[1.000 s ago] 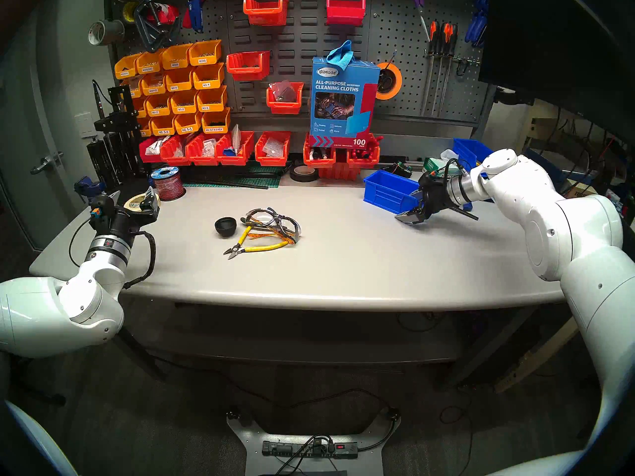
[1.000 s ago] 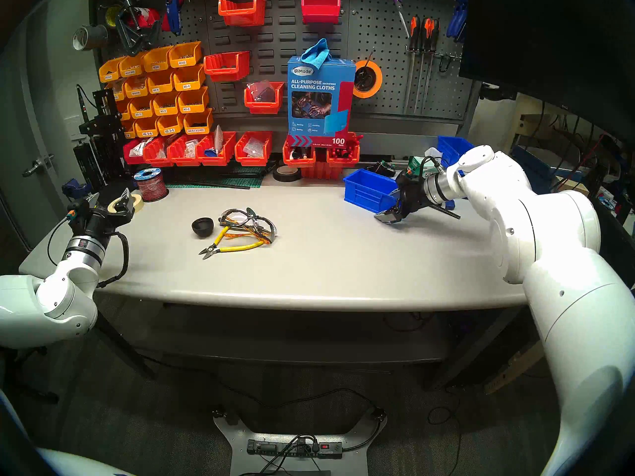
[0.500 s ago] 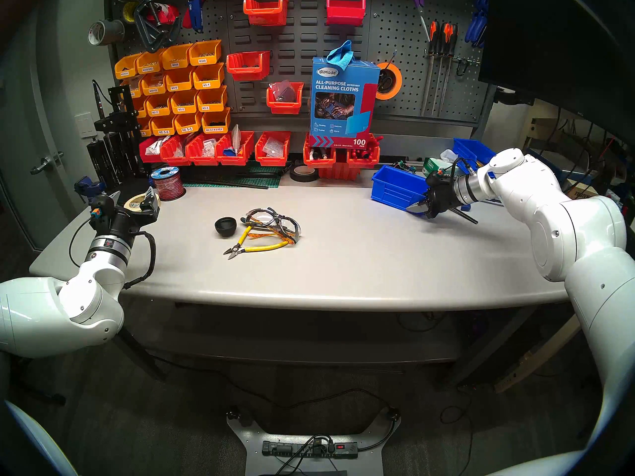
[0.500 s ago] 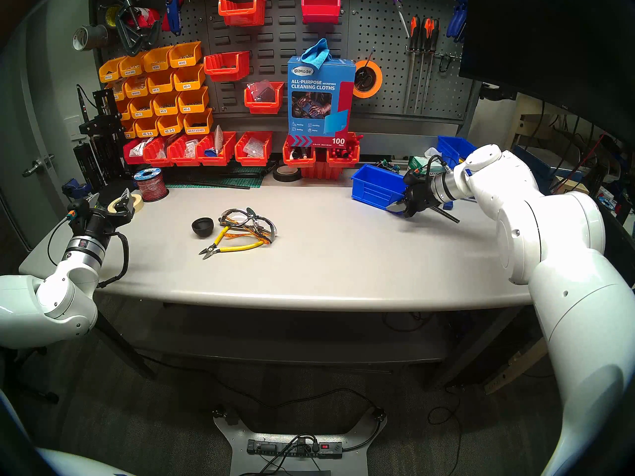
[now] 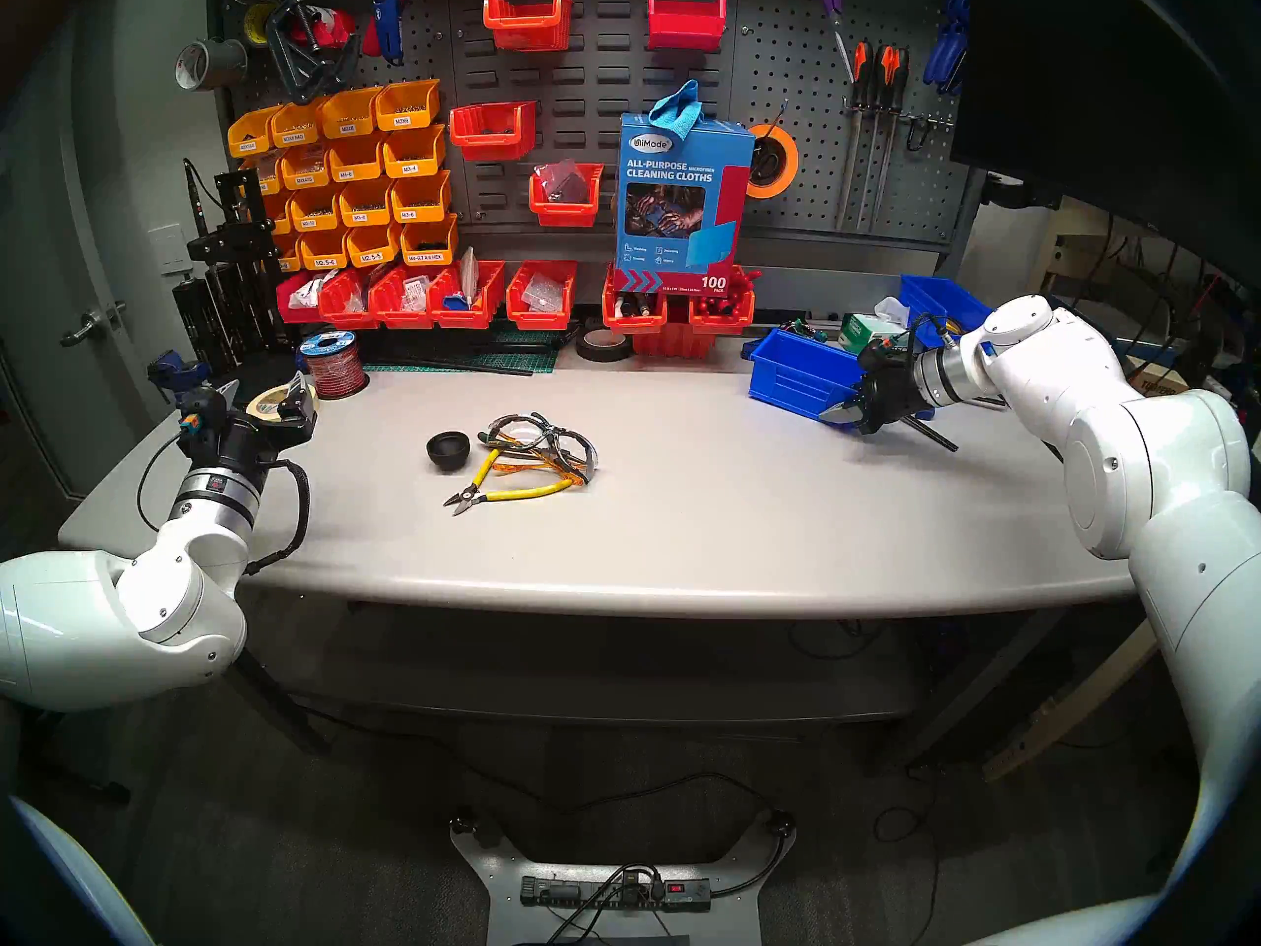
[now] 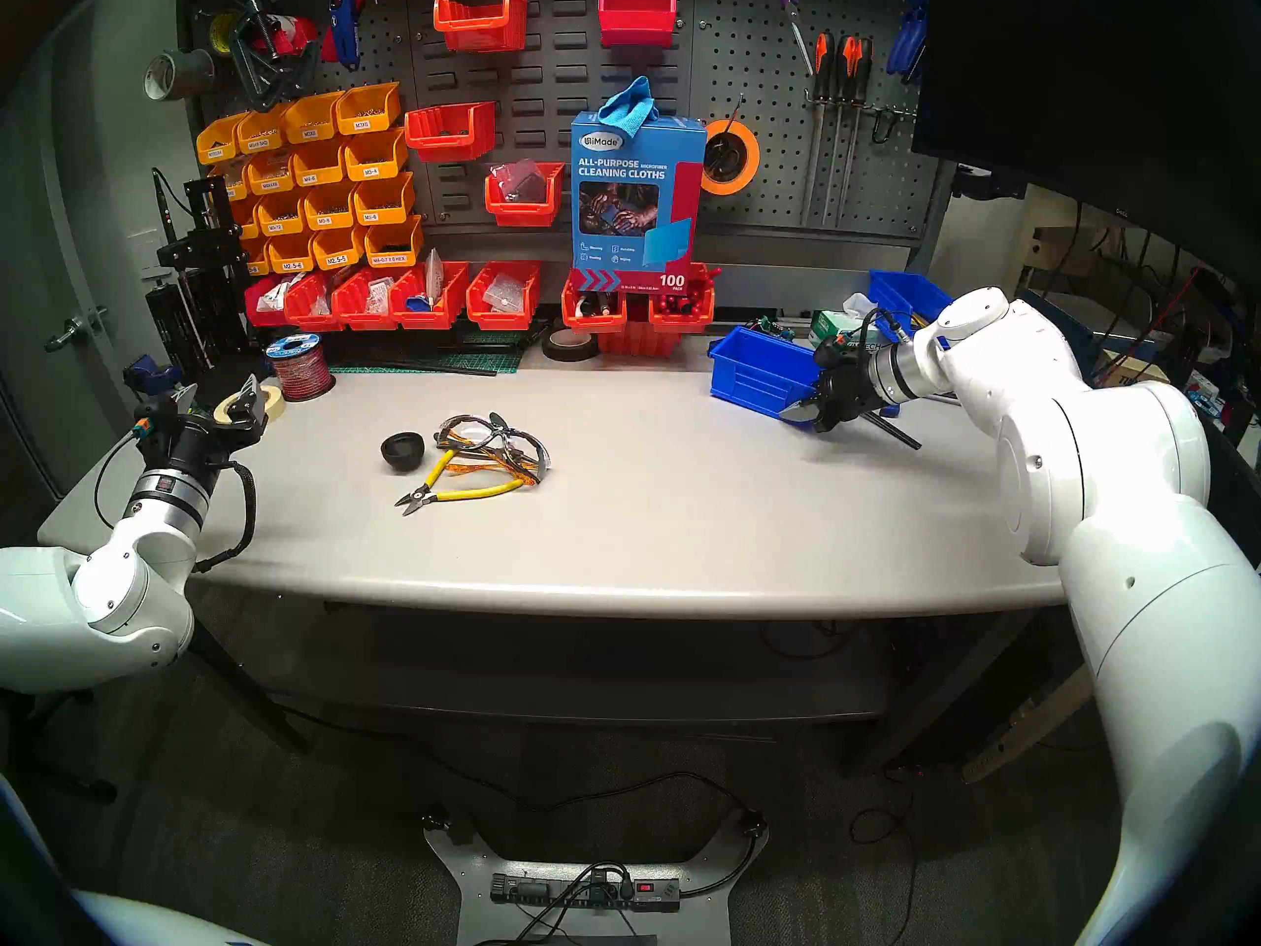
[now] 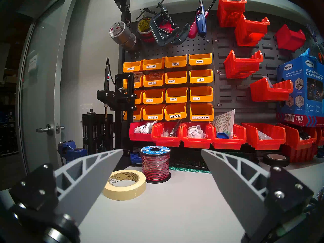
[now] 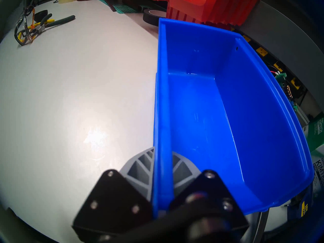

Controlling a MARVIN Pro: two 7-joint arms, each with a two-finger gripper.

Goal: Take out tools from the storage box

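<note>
Open-top blue plastic bin (image 8: pixel 228 114) – smooth, glossy, bare inside – far right of the clear safety glasses (image 5: pixel 546 446); right gripper (image 8: pixel 163 160) clamped on its side wall.

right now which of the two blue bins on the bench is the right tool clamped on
The nearer blue bin, empty, its side wall pinched by the right tool; the other blue bin sits behind, untouched.

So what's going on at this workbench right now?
The right gripper is shut on one side wall of the empty blue plastic bin at the grey table's far right. The tools lie in a heap mid-table: clear safety glasses, yellow-handled cutters, dark green-handled pliers and a small black cup-shaped piece. The left gripper hovers open and empty near a roll of masking tape.
</note>
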